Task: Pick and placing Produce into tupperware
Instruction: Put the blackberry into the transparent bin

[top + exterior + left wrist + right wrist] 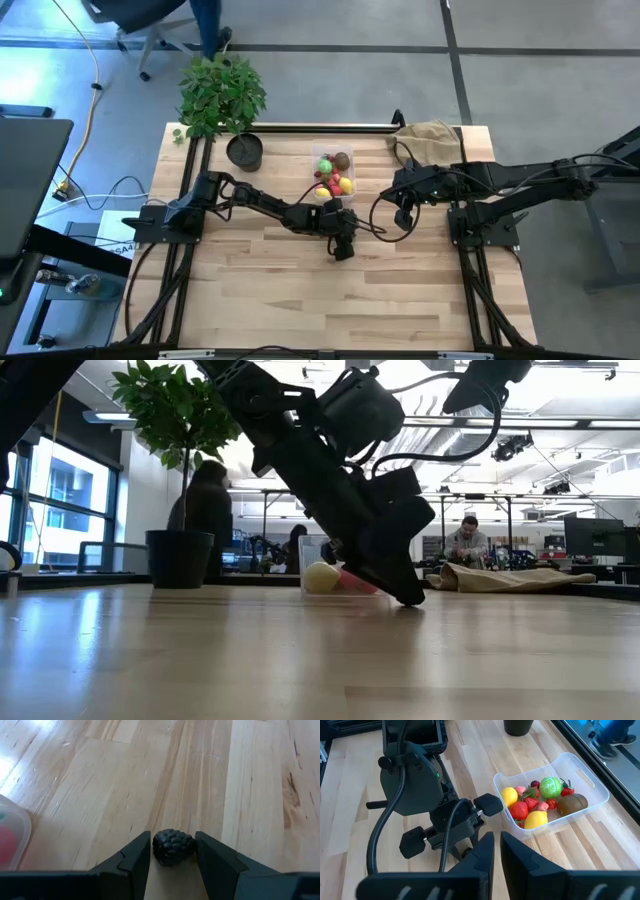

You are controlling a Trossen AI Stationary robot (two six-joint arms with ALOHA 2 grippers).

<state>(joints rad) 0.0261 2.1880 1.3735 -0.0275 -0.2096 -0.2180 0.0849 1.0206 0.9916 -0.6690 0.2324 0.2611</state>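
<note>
Closing on a dark, bumpy berry (173,847), the left tool (173,865) sits low on the bench (300,290), its fingers (131,860) snug against the berry's two sides; the piece rests on the wood, clamped but not yet lifted, as far as the left wrist view shows. Just beyond it stands the tupperware (585,782), a clear tub already holding most of the produce (540,802): yellow lemons, red berries, a round green piece and a brown kiwi-like one. Judging by this, the task is nearly done, with the dark berry the only loose piece seen. The right tool (497,847) hangs above the bench beside the tub, its fingers together and empty. Farther back stand a potted plant (222,95) and a tan bag (432,135).
</note>
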